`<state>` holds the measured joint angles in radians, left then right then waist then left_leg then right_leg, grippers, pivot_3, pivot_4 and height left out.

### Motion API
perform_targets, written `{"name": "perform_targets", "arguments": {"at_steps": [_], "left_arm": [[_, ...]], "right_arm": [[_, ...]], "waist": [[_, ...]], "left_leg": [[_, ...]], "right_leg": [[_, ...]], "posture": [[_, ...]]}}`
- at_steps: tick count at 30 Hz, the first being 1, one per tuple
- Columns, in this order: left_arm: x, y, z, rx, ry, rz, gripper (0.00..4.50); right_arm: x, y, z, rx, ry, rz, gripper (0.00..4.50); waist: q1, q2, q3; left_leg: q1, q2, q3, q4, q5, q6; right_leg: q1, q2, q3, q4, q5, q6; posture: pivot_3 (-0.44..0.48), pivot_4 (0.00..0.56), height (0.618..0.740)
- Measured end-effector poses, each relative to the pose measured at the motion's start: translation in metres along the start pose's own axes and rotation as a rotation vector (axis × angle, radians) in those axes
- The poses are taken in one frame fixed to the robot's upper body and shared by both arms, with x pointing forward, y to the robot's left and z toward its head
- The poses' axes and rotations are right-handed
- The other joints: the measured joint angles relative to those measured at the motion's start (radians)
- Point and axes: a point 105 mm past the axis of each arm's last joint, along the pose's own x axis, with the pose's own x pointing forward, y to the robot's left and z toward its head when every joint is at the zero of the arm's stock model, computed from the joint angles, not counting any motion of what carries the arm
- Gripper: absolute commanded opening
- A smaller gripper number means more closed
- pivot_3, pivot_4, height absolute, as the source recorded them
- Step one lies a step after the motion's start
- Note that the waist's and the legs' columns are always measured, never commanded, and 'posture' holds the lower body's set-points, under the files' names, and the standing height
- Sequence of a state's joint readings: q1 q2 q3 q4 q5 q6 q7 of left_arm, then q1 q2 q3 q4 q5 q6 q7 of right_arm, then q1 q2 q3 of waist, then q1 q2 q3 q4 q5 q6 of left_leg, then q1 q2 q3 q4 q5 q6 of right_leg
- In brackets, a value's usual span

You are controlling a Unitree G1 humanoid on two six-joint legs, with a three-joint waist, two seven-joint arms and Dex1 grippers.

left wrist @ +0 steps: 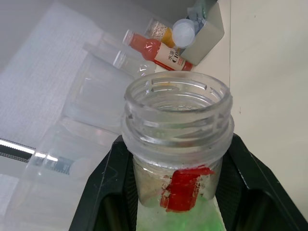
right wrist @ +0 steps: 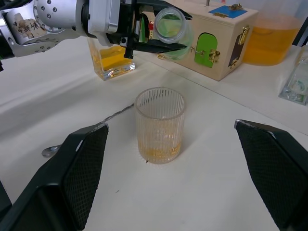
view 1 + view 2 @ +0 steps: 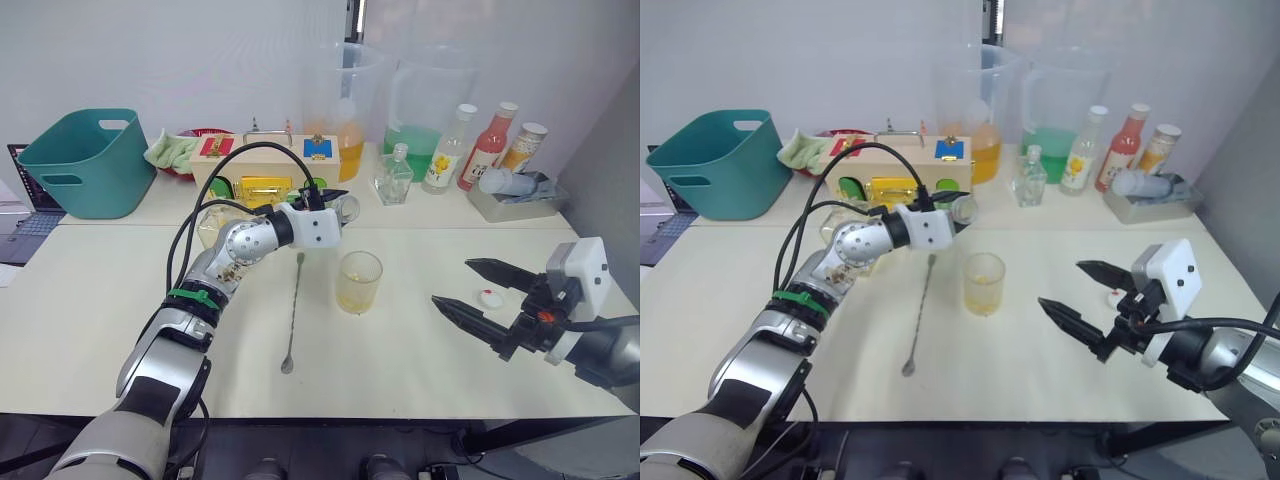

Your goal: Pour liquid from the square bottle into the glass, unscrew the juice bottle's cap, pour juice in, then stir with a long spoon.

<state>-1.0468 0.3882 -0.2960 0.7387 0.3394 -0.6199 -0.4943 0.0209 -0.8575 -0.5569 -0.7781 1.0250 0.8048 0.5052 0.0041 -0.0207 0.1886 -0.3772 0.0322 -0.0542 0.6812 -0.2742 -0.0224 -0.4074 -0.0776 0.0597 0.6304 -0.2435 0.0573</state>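
Left wrist view showed the left gripper (image 3: pixel 335 203) clamped on the juice bottle (image 1: pixel 177 144) just below its uncapped neck — the bottle lay tipped sideways, its mouth above and just behind the glass (image 3: pixel 359 282). The right gripper (image 3: pixel 478 287) hung spread wide and empty beside the glass — the cap (image 3: pixel 490 297) lay between its fingers, the long spoon (image 3: pixel 293 312) beneath the left arm.

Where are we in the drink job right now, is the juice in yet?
Done: the glass holds a little yellow liquid, and the cap is off, lying on the table near the open right gripper. In hand: the left gripper grips the open juice bottle, tipped sideways above and behind the glass; no stream is visible. Left: finish the juice pour, then stir with the long spoon, lying beside the glass.
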Motion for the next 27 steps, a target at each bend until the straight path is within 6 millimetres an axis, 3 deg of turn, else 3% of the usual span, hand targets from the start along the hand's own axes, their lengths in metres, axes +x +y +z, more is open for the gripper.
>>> {"name": "perform_targets", "arguments": {"at_steps": [4, 27], "left_arm": [[0.000, -0.006, -0.001, 0.048, 0.000, -0.008, 1.53], [0.002, -0.031, 0.001, 0.299, -0.035, -0.038, 1.53]], "right_arm": [[0.002, -0.003, 0.008, -0.020, -0.027, -0.017, 4.46], [0.004, -0.004, 0.010, -0.035, -0.011, -0.032, 4.46]], "waist": [[0.001, 0.000, 0.000], [0.006, 0.000, 0.000]], "left_leg": [[0.000, 0.000, 0.000, 0.000, 0.000, 0.000], [0.000, 0.000, 0.000, 0.000, 0.000, 0.000]], "right_leg": [[0.000, 0.000, 0.000, 0.000, 0.000, 0.000], [0.000, 0.000, 0.000, 0.000, 0.000, 0.000]], "posture": [[0.000, 0.150, 0.740], [0.000, 0.150, 0.740]]}}
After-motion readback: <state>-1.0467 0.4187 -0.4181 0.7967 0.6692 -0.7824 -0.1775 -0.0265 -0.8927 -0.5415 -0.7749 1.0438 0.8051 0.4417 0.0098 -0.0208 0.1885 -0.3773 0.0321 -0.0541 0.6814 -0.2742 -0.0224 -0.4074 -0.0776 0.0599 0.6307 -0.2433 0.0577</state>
